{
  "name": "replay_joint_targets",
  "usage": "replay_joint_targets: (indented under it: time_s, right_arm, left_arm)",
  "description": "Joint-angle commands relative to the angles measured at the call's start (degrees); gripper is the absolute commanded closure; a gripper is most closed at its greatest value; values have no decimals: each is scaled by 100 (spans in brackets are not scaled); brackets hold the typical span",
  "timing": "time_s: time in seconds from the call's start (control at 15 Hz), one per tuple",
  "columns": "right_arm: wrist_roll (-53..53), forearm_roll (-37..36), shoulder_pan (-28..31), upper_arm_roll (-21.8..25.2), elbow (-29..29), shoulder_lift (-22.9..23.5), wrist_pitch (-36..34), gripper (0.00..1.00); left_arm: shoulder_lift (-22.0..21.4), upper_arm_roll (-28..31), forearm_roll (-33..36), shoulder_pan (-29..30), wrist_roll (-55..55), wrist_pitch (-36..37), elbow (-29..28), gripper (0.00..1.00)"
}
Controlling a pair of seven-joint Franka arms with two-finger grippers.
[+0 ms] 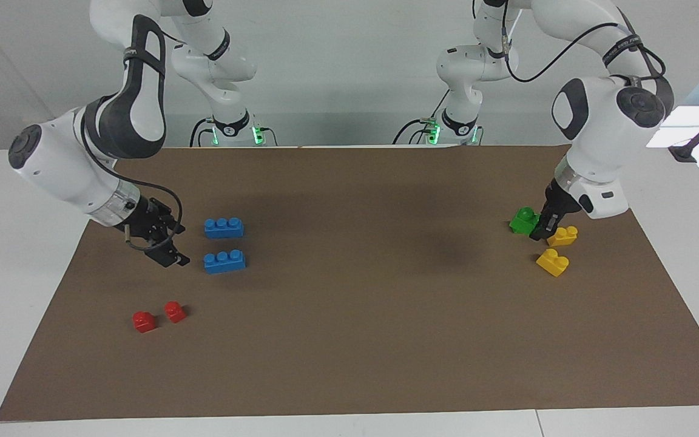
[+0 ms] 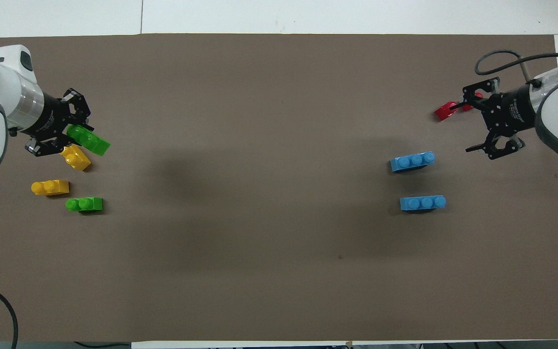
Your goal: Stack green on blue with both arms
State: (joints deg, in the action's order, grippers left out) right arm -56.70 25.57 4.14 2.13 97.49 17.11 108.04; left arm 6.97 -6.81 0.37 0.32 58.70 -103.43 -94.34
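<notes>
My left gripper [image 2: 76,132] is shut on a green brick [image 2: 88,140] and holds it tilted, well above the mat, over a yellow brick. The second green brick [image 2: 84,204] lies on the mat nearer to the robots. In the facing view one green brick [image 1: 525,220] shows beside the left gripper [image 1: 539,233]; I cannot tell which one it is. Two blue bricks [image 1: 223,227] [image 1: 224,261] lie side by side toward the right arm's end, also in the overhead view [image 2: 423,202] [image 2: 412,161]. My right gripper [image 1: 175,246] [image 2: 472,121] is open and empty, raised beside the blue bricks.
Two yellow bricks [image 1: 562,235] [image 1: 553,262] lie by the left gripper. Two small red bricks [image 1: 144,321] [image 1: 175,311] lie farther from the robots than the right gripper. A brown mat [image 1: 355,315] covers the table.
</notes>
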Motion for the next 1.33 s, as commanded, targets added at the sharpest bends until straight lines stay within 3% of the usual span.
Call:
replay_joint_targets:
  time_s: [0.0, 0.4, 1.27]
  right_arm:
    - [-122, 553, 174, -28, -19, 257, 51, 1]
    - [-561, 800, 228, -37, 138, 504, -37, 1]
    - [-289, 818, 210, -37, 1000, 328, 305, 0]
  left_arm:
    - [-433, 5, -80, -75, 377, 226, -23, 100]
    - [-618, -109, -107, -216, 1178, 911, 3, 100]
    - [-706, -110, -265, -207, 1187, 938, -14, 100]
